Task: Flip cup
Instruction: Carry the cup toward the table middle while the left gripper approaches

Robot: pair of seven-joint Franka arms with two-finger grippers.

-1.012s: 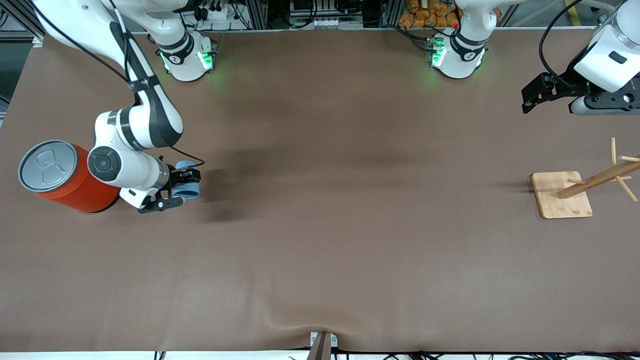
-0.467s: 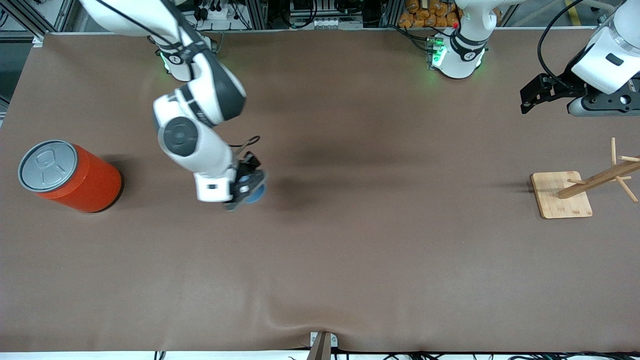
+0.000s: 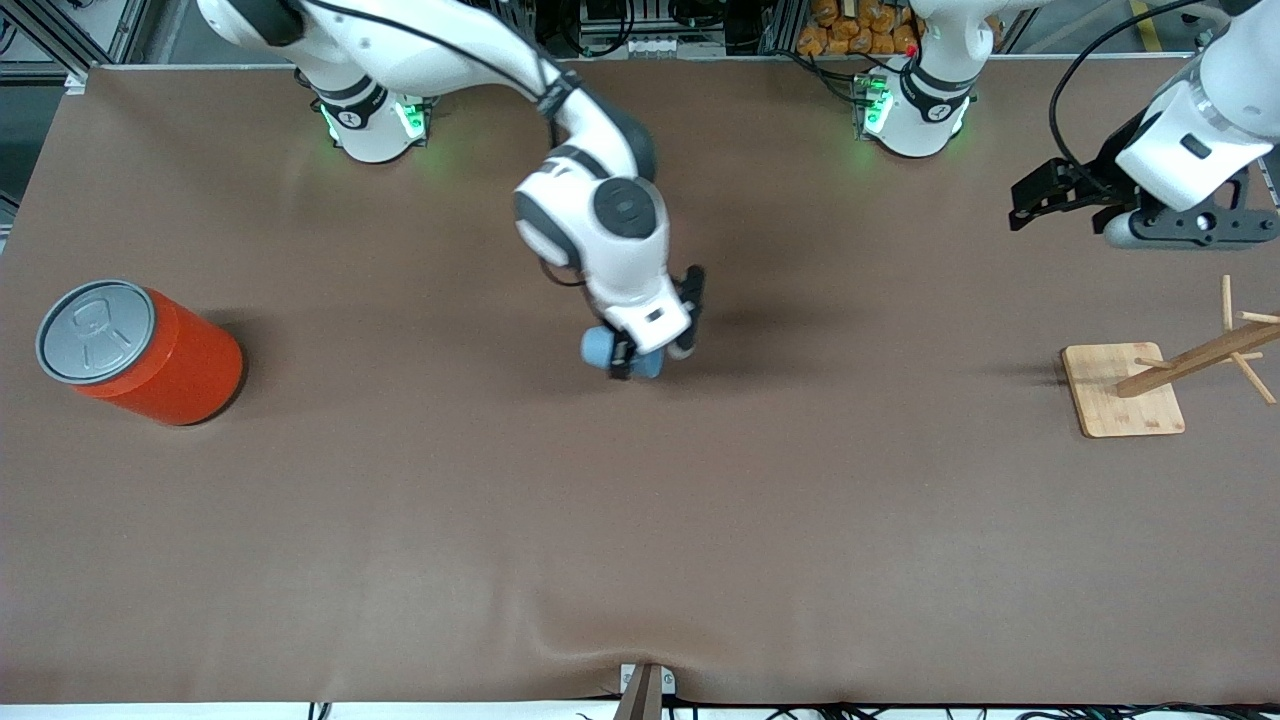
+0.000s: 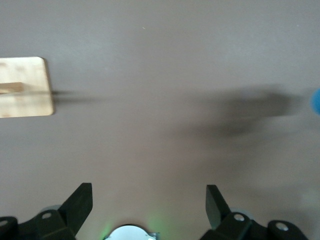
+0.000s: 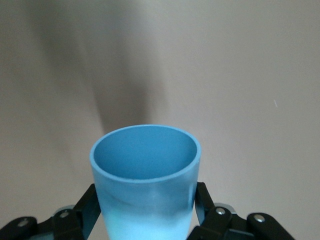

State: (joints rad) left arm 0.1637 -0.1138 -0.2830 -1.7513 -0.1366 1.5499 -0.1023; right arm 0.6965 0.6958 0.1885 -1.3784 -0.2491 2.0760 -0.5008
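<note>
A: The right gripper (image 3: 640, 358), what's it doing in the front view?

B: It hangs over the middle of the brown table (image 3: 640, 520), fingers closed on the one cup (image 3: 622, 355). The small light-blue cup lies sideways in the grip, up in the air, poking out toward the right arm's end of the table.

A: And the other one?

B: The left gripper (image 3: 1035, 195) waits over the left arm's end of the table, holding nothing. Two grippers in all, one cup.

A: Anything else on the table?

B: One orange canister (image 3: 140, 352) with a grey lid, well apart from the right gripper at the right arm's end. One wooden rack (image 3: 1165, 375) on a flat base, on the table near the left gripper and closer to the front camera than the spot under it.

A: Left wrist view?

B: The left gripper (image 4: 149, 207) shows two black fingers (image 4: 77, 205) spread wide with bare table between them. The rack's base (image 4: 25, 87) lies ahead of it. A blue speck at the picture's edge is probably the cup (image 4: 316, 101), though too little shows to be sure.

A: Right wrist view?

B: The right gripper (image 5: 145, 212) has a finger (image 5: 85, 212) pressed against each side of the cup (image 5: 145, 175). Its open mouth faces toward the wrist camera, darker blue inside, with bare table past it.
</note>
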